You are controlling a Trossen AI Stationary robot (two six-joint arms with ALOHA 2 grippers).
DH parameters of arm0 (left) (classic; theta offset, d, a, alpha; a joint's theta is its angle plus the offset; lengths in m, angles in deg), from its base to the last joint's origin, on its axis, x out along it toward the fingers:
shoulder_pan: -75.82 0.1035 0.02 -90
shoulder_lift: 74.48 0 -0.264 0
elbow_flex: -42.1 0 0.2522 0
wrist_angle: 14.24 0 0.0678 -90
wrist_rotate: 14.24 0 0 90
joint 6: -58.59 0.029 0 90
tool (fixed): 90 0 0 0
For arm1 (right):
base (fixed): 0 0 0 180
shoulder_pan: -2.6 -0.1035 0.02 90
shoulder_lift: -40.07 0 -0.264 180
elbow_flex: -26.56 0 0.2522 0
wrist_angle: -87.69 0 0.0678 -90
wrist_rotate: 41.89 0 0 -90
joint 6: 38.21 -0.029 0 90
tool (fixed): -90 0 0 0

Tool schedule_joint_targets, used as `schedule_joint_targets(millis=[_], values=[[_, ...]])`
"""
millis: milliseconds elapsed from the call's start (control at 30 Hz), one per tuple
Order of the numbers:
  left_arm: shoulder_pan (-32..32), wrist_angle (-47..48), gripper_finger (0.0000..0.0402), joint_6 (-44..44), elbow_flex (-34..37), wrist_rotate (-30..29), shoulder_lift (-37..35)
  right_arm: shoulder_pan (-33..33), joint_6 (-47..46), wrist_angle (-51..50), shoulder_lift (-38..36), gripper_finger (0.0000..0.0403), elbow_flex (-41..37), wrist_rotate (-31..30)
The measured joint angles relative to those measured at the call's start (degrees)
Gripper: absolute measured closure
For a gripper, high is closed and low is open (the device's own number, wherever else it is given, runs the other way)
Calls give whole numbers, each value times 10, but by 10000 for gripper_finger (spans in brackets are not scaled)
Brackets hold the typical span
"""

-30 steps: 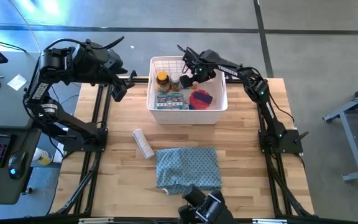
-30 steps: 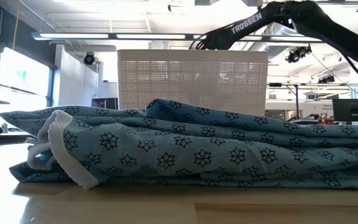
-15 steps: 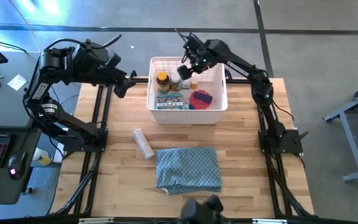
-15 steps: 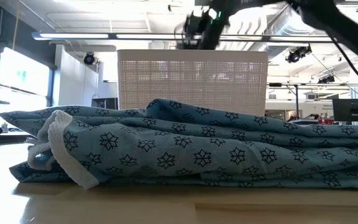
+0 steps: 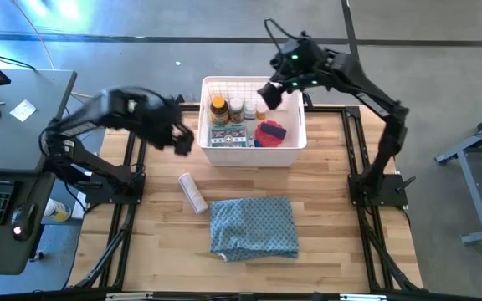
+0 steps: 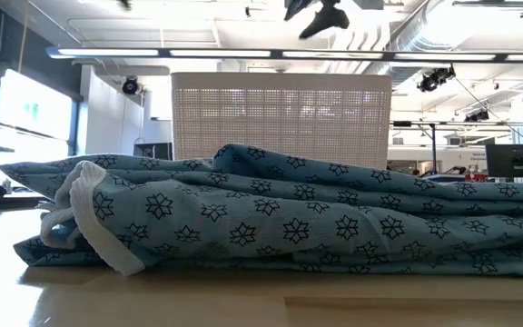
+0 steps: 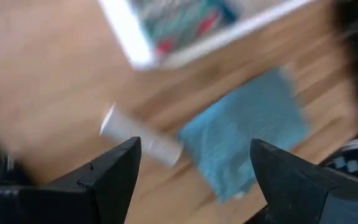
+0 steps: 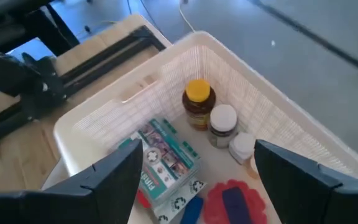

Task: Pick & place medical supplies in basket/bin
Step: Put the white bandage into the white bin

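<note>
The right gripper (image 5: 272, 90) hangs high over the far right part of the basket (image 5: 295, 142), its fingers spread wide with nothing between them. In the low view it shows as a dark shape (image 6: 320, 14) well above the basket's latticed wall (image 6: 280, 113). Inside the basket stand an amber bottle (image 8: 198, 104) with a yellow cap and three white-capped pill bottles (image 8: 222, 126) beside it, with printed packets (image 8: 166, 163), a blue tube (image 8: 191, 211) and a pink-red disc (image 8: 229, 202) lying nearer the front.

The left gripper (image 5: 182, 140) is over the counter (image 5: 333, 226) just left of the basket, fingers wide apart and holding nothing. Its wrist view looks down on a white bandage roll (image 7: 140, 137) lying on the counter, close to a folded blue patterned cloth (image 5: 253, 226).
</note>
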Motion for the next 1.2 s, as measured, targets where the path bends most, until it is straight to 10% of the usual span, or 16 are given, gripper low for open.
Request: schedule_joint_targets(millis=[667, 1200], values=[[-52, -164, 66, -331, 381, 149, 10, 6, 32, 39, -219, 105, -293, 20], [-106, -501, 66, -572, 597, 106, 30, 6, -77, 239, -391, 105, -493, 37]])
